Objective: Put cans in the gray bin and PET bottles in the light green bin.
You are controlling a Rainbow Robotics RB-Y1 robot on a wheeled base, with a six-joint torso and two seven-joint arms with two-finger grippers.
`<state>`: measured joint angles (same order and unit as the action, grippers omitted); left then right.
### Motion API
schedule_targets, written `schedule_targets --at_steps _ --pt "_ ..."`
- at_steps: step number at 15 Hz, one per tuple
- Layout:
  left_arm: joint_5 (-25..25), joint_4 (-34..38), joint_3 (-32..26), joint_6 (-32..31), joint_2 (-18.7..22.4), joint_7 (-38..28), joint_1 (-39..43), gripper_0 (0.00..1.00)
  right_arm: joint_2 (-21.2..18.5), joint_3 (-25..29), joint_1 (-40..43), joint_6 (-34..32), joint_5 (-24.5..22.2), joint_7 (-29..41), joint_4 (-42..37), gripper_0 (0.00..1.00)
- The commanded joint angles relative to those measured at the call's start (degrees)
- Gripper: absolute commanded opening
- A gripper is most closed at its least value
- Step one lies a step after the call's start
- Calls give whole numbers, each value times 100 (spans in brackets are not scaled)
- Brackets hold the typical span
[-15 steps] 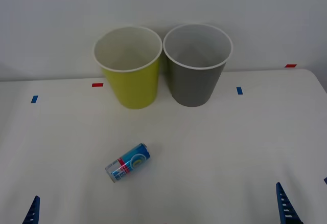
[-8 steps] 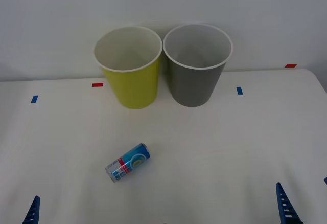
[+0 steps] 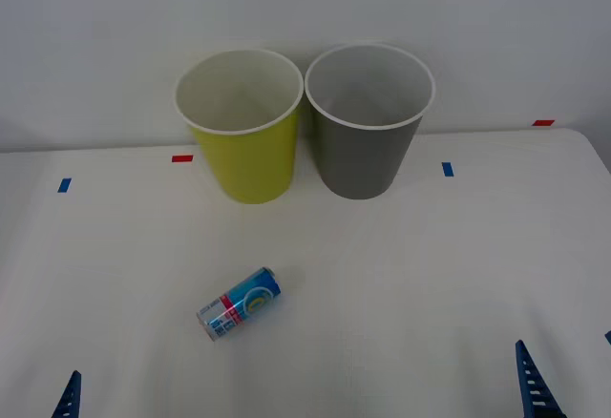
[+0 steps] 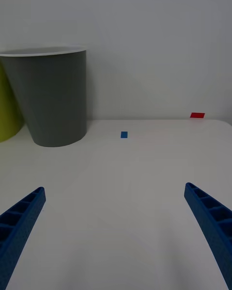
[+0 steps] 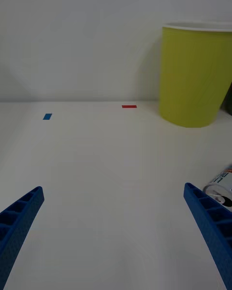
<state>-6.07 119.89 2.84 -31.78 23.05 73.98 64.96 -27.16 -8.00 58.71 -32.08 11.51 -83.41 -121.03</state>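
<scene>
A small blue can point(image 3: 239, 303) with a red and white band lies on its side on the white table, left of centre. Behind it the light green bin point(image 3: 243, 141) and the gray bin point(image 3: 368, 132) stand upright side by side against the wall. My left gripper point(image 5: 113, 189) is open well above the near left of the table, with the can's silver end point(image 5: 220, 188) just beyond one finger point(image 5: 208, 222). My right gripper point(image 4: 115, 188) is open at the near right, facing the gray bin point(image 4: 50, 99) from a distance. PET bottles are out of view.
Small tape marks lie on the table: red point(image 3: 181, 158) and blue point(image 3: 64, 185) at the left, blue point(image 3: 447, 168) and red point(image 3: 542, 123) at the right. A white wall rises right behind the bins. The table's right edge point(image 3: 597, 156) runs near the red mark.
In the front view the left gripper's finger has sunk slightly lower at the bottom left. The can, both bins and the right gripper have not moved.
</scene>
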Motion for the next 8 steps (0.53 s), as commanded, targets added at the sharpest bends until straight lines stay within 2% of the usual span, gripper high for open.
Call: schedule_targets --at_steps 1,5,8 --pt "203 -19 14 -12 261 11 -62 100 0 0 0 0 0 0 0 100" --pt "36 -19 234 58 1061 11 -493 100 0 0 0 0 0 0 0 100" --pt "36 -19 542 357 1623 3 -968 100 0 0 0 0 0 0 0 100"
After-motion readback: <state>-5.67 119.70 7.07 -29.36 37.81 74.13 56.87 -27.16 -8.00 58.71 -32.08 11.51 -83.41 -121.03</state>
